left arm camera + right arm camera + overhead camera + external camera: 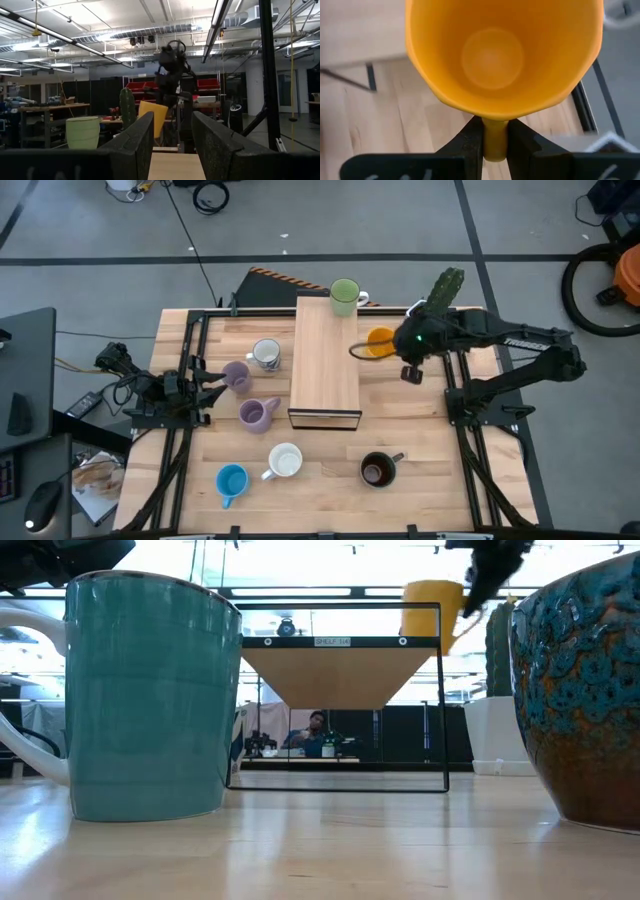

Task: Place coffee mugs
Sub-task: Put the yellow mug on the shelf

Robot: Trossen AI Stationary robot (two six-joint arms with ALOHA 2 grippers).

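My right gripper (393,346) is shut on the orange mug (379,341), which hangs in the air beside the right edge of the wooden shelf (325,365). In the low view the orange mug (432,608) is level with the shelf top. The green mug (345,295) stands on the shelf's far end. On the table stand two lilac mugs (237,375) (257,413), a patterned one (266,354), a white one (285,461), a blue one (231,482) and a dark brown one (377,469). My left gripper (207,385) waits open at the table's left. My right gripper pinches the orange mug's handle (494,134) between its two fingers (471,142). The fingers come from the table's right, slanting down, and the mug's open mouth (492,55) faces the wrist camera. The mug is lifted clear of the table, slightly tilted.
A white pot with a green cactus (445,290) stands at the far right, just behind my right arm. The shelf's black wire frame (440,700) holds its top above the table. Bare wood lies right of the shelf and along the near edge between the mugs.
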